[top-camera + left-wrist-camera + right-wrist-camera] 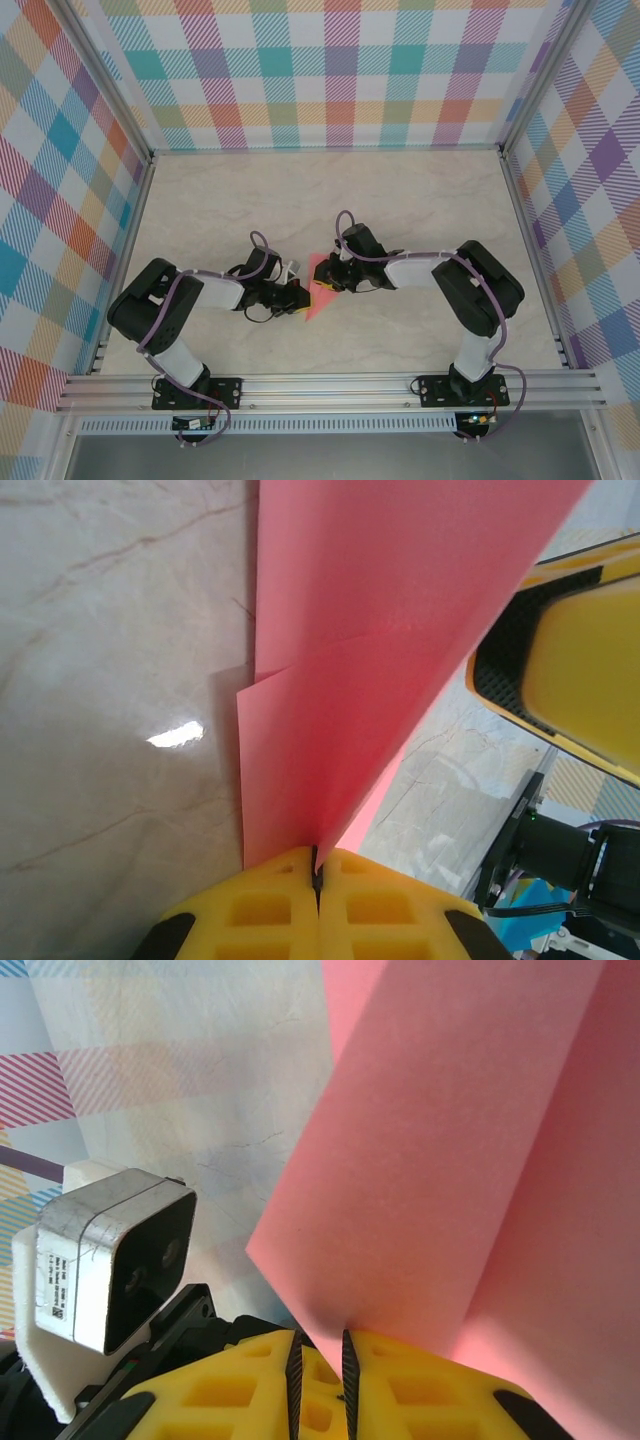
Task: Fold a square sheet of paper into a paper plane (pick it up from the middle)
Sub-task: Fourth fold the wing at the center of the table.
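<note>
Near edge: aluminium rail (330,385) with both arm bases bolted to it, purple cables looping along each arm. Beyond it lies the table (420,200), a pale beige marble-look top with faint veins and one bright glare spot in the left wrist view. Metal posts frame the cell.

Middle of table, slightly toward the near side, the two arms fold inward and meet. The plane (322,268) sits between them, salmon-pink, with layered folds and a sharp corner visible in the left wrist view.

Left gripper (317,865): yellow jaws pressed together, clamped on the plane's lower edge, and the sheet rises from them and blocks much of the table behind.

Right gripper (320,1360): jaws a narrow slot apart, and the plane's edge comes down to the slot mouth. Whether the pads pinch it cannot be told.

Crowding: the right gripper's yellow finger sits just beside the sheet in the left wrist view, and the left camera (110,1260) – a grey-white box – is close by in the right wrist view.

Far: plaid walls (330,70) in pastel checks on three sides.
</note>
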Robot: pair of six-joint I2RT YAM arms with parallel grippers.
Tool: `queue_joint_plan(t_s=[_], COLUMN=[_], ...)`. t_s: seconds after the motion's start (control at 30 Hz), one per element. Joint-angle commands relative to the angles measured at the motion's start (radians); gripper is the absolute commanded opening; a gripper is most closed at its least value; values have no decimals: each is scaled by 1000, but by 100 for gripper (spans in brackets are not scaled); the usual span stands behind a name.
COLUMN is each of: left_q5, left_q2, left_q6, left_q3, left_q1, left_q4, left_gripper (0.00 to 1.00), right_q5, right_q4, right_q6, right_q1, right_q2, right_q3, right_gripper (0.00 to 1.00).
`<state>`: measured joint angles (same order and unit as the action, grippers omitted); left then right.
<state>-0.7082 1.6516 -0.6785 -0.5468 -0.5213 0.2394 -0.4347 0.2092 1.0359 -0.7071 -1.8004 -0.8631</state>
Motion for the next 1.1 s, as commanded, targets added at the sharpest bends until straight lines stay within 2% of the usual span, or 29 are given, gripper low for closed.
queue_joint_plan(t_s=[0.0,0.37,0.67,0.93,1.07], left_q5=[-8,31,43,51,51], left_q2=[26,-18,-49,-10,-3], left_q6=[-17,27,57,43,27], left_q3=[-5,-10,-3,-13,-7], left_q1=[12,12,12,10,10], left_q4=[1,-78,-121,-116,-104], left_gripper=[5,16,18,4,2], right_q5=[-17,18,17,22,21], right_q4=[27,-6,-10,-17,-24], right_q6=[1,1,2,1,-2], right_q1=[-3,-3,-3,-3,-3], right_q2=[-22,-36,-49,-54,-51], right_q3=[-27,-39,-47,-48,-51], right_gripper=[21,21,21,21,21])
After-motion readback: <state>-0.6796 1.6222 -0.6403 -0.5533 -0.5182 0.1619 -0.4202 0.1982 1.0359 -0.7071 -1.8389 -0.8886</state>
